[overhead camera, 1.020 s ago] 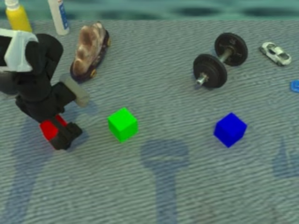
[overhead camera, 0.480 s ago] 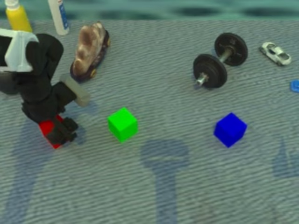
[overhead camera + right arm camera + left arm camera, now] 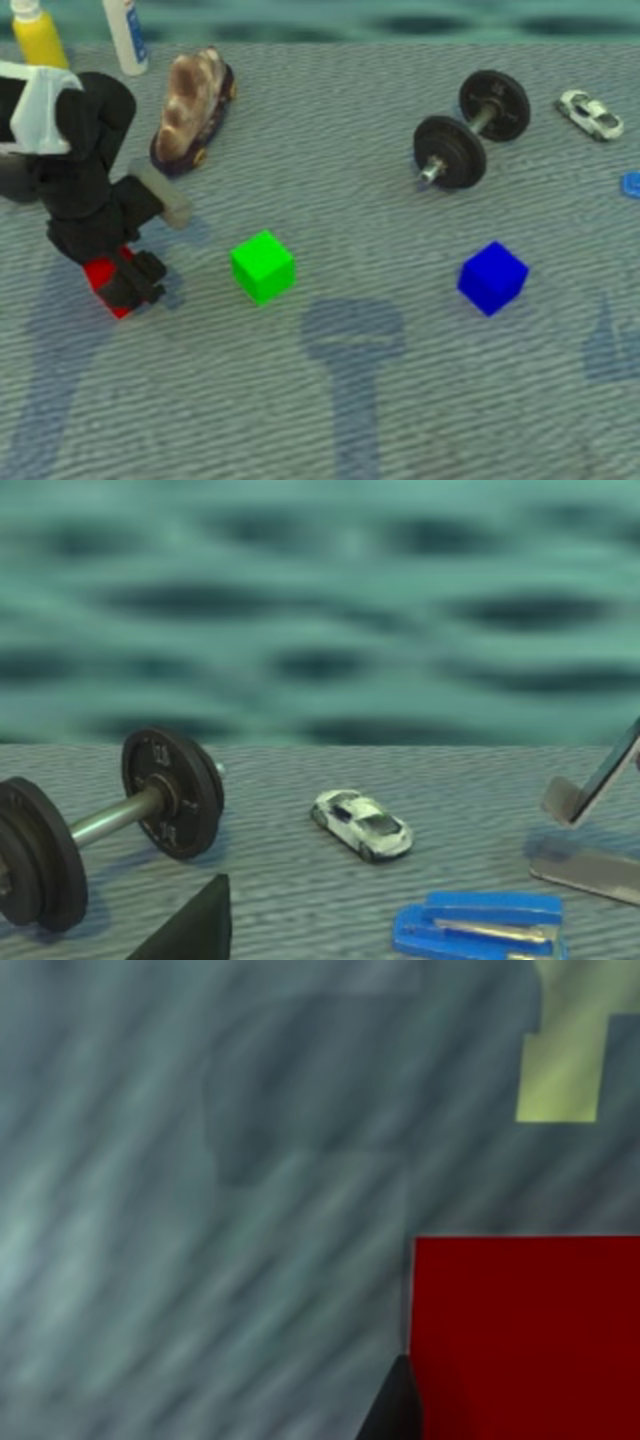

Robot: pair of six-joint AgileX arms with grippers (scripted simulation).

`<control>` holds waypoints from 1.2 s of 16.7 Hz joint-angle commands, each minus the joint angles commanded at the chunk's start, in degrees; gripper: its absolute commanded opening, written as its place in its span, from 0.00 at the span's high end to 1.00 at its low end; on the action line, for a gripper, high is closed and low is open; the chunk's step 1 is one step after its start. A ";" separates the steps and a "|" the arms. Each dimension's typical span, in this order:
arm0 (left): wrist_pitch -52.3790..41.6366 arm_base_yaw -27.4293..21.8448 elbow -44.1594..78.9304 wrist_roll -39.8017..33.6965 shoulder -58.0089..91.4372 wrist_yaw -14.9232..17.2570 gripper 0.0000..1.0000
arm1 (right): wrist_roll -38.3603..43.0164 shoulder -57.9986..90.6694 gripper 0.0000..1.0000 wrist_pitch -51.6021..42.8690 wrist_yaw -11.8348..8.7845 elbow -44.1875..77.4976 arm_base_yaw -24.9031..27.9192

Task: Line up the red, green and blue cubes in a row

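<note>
The red cube (image 3: 98,270) lies at the left side of the table, largely covered by my left gripper (image 3: 126,284), which is shut on it. In the left wrist view the red cube (image 3: 525,1330) fills the lower corner with one dark fingertip (image 3: 395,1410) pressed against its side. The green cube (image 3: 262,266) rests a short way to its right, and the blue cube (image 3: 492,278) sits further right on roughly the same line. My right gripper (image 3: 280,950) is outside the top view, parked low over the table at the far right.
A dumbbell (image 3: 470,125), a white toy car (image 3: 590,112) and a blue stapler (image 3: 632,184) lie at the back right. A brown shoe-like object (image 3: 190,105), a yellow bottle (image 3: 38,35) and a white bottle (image 3: 125,35) stand at the back left.
The left gripper's fingers have drawn in around the red cube since a second ago. Over the last half second nothing has moved.
</note>
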 joint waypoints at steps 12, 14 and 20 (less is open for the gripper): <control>-15.59 1.06 8.69 -0.71 -7.97 0.75 1.00 | 0.00 0.00 0.00 0.00 0.00 0.00 0.00; -15.59 1.06 8.69 -0.71 -7.97 0.75 1.00 | 0.00 0.00 0.00 0.00 0.00 0.00 0.00; -16.07 -5.06 7.41 2.71 -9.35 0.88 1.00 | 0.00 0.00 0.00 0.00 0.00 0.00 0.00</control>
